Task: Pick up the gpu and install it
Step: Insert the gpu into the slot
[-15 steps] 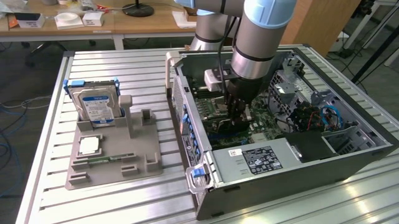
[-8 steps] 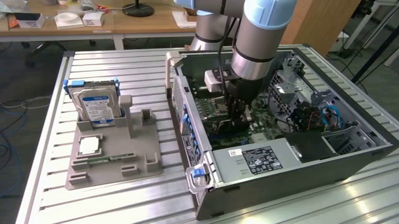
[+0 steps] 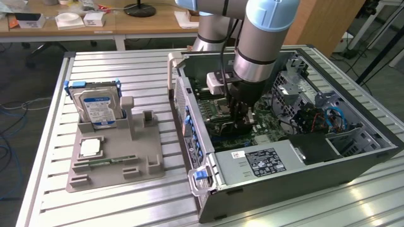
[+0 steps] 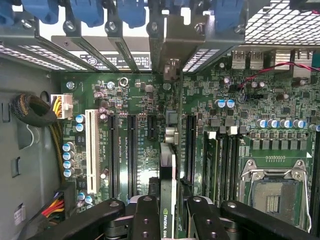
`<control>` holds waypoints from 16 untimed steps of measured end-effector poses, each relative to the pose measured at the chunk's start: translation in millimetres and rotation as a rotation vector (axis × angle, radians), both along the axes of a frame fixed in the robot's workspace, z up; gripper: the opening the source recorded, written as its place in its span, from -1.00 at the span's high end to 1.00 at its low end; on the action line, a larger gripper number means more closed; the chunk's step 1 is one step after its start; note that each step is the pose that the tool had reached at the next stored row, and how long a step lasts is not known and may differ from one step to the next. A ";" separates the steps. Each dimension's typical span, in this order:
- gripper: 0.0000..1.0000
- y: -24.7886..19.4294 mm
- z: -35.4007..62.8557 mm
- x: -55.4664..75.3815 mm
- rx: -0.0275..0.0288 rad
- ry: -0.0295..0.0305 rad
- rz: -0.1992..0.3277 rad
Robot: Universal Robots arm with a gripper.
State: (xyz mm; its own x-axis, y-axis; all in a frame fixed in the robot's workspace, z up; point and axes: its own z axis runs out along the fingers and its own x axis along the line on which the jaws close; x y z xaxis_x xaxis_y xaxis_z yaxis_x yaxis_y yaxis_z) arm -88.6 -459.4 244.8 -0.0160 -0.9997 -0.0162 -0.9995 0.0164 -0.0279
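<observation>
The gpu (image 4: pixel 168 200) shows edge-on in the wrist view, a thin black card with a green logo label and a grey metal bracket reaching toward the case's rear slot openings. My gripper (image 4: pixel 170 222) is shut on it, one black finger (image 4: pixel 145 220) on each side. The card hangs low over the green motherboard (image 4: pixel 240 125), between two long black expansion slots (image 4: pixel 132 150); whether it touches a slot is hidden. In the exterior view my gripper (image 3: pixel 241 124) reaches straight down into the open computer case (image 3: pixel 353 165).
A silver hard drive (image 3: pixel 98 106) stands in a grey holder (image 3: pixel 113 165) at the exterior view's left, with a small square chip (image 3: pixel 90 147) lying flat on it. Inside the case are a power supply (image 3: pixel 265 161), a CPU socket (image 4: pixel 272 192) and blue slot latches (image 4: pixel 90 10).
</observation>
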 end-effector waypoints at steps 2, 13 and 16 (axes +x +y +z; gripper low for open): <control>0.47 0.0 -0.3 -1.9 0.0000 -0.0004 0.000; 0.47 0.0 -0.6 -3.0 -0.0001 0.0002 0.000; 0.47 0.0 -0.6 -3.1 0.0004 0.0011 0.000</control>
